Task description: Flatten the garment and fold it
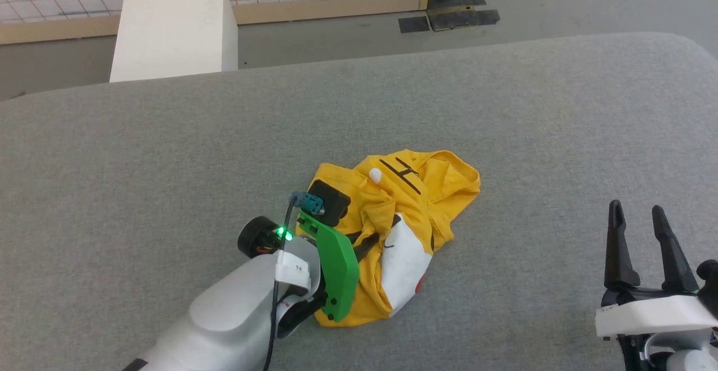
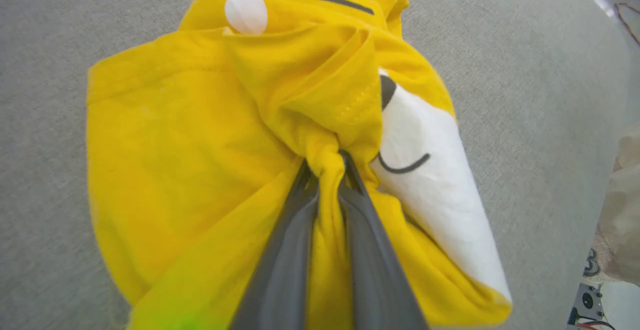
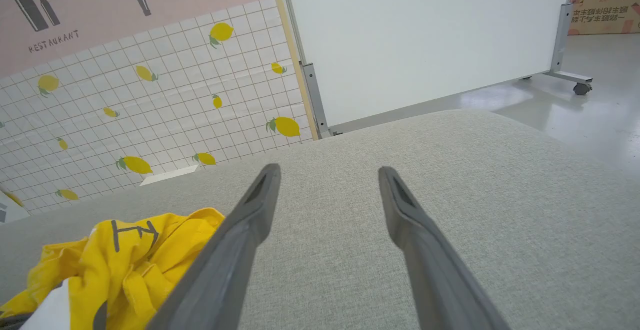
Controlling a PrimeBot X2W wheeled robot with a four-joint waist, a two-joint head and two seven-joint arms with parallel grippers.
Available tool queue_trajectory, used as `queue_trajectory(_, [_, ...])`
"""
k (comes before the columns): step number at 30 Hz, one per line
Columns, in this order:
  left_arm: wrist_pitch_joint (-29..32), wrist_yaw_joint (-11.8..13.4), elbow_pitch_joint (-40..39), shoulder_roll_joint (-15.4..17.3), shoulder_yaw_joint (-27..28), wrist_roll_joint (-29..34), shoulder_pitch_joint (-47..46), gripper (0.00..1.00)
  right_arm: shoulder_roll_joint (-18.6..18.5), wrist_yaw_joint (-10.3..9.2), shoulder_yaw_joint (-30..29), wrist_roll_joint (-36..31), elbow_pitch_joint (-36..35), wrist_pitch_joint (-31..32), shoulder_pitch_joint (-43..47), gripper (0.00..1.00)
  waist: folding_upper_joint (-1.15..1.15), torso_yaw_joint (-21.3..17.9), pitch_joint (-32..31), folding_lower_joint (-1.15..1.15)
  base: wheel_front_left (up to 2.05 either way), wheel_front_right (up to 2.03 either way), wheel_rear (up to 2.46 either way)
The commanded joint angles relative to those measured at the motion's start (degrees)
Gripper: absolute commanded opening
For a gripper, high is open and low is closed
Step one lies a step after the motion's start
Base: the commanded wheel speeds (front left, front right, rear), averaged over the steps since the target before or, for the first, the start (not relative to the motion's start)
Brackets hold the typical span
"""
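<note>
The garment is a bright yellow T-shirt lying crumpled in a heap on the grey padded surface, with white patches and black lines of its print showing. My left gripper is shut on a bunched yellow fold of the garment near the heap's middle; in the head view its wrist covers the heap's left part. My right gripper stands open at the lower right, well clear of the cloth. In the right wrist view its fingers are spread apart over bare grey fabric, with the garment at the lower left.
The grey padded surface spreads wide on all sides of the heap. Beyond its far edge stand a white box, a tiled lemon-print wall panel and a white rolling partition.
</note>
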Motion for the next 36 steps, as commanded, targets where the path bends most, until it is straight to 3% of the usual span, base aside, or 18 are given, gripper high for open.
queue_trajectory(1, [-0.9, 0.1, 1.7, -0.9, 0.2, 0.5, 0.1, 0.00, 0.0, -0.09, 0.2, 0.6, 0.0, -0.3, -0.9, 1.00, 0.00, -0.3, 0.4, 0.00, 0.00, 0.00, 0.00])
queue_trajectory(2, [-1.6, 0.2, 2.9, -1.4, 0.5, 0.4, 0.0, 0.13, 0.0, -0.09, 0.3, 0.6, 0.1, -0.3, -1.0, 1.00, 0.00, -0.4, 0.5, 0.00, 0.00, 0.00, 0.00])
queue_trajectory(3, [-2.7, 0.2, 4.0, -1.9, 0.8, 0.5, -0.4, 0.74, 0.0, -0.09, 0.3, 0.7, 0.1, -0.3, -1.1, 1.00, 0.00, -0.4, 0.5, 0.00, 0.00, 0.00, 0.00])
queue_trajectory(4, [-3.7, 0.2, 5.0, -2.2, 1.1, 0.7, -1.0, 1.00, 0.0, -0.09, 0.1, 0.6, 0.0, -0.3, -1.1, 1.00, 0.00, -0.2, 0.6, 0.00, 0.00, 0.00, 0.00])
queue_trajectory(10, [-9.2, 0.1, 5.1, -2.3, 3.9, 0.4, -4.2, 1.00, 0.0, -0.09, -1.6, 0.2, 0.0, -0.3, -0.5, 1.00, 0.00, 1.2, -0.1, 0.00, 0.00, 0.00, 0.00])
queue_trajectory(15, [-15.7, 1.0, -2.0, 0.4, 7.4, 0.3, -4.3, 1.00, 0.0, -0.09, -2.2, 0.0, 0.0, -0.3, 0.1, 1.00, 0.00, 2.9, -1.0, 0.00, 0.00, 0.00, 0.00])
queue_trajectory(21, [-22.8, 9.1, -13.7, 6.6, 13.8, 3.7, 2.2, 1.00, 0.0, -0.09, -2.2, 0.4, -0.1, -0.3, 0.4, 1.00, 0.00, 4.4, -1.5, 0.00, 0.00, 0.00, 0.00])
queue_trajectory(24, [-23.4, 14.1, -21.2, 8.7, 20.9, 6.7, 8.7, 1.00, 0.0, -0.09, -1.5, 0.2, -0.5, -0.3, 0.7, 1.00, 0.00, 5.1, -1.5, 0.00, 0.00, 0.00, 0.00])
queue_trajectory(28, [-23.4, 18.4, -31.1, 8.7, 33.1, 15.2, 20.4, 1.00, 0.0, -0.09, -1.3, -0.4, -0.9, -0.3, 1.3, 1.00, 0.00, 5.9, -1.6, 0.00, 0.00, 0.00, 0.00])
queue_trajectory(30, [-23.4, 19.5, -34.2, 8.0, 37.9, 19.6, 26.5, 1.00, 0.0, -0.09, -1.2, -0.7, -0.9, -0.3, 1.6, 1.00, 0.00, 6.2, -1.8, 0.00, 0.00, 0.00, 0.00])
queue_trajectory(33, [-23.4, 19.5, -36.8, 6.1, 43.4, 24.9, 34.3, 1.00, 0.0, -0.09, -1.0, -1.0, -0.6, -0.3, 2.2, 1.00, 0.00, 6.6, -2.2, 0.00, 0.00, 0.00, 0.00])
queue_trajectory(36, [-23.4, 17.9, -37.2, 2.4, 48.3, 27.4, 40.8, 1.00, 0.0, -0.09, -0.7, -0.6, 0.1, -0.3, 3.1, 1.00, 0.00, 7.1, -2.8, 0.00, 0.00, 0.00, 0.00])
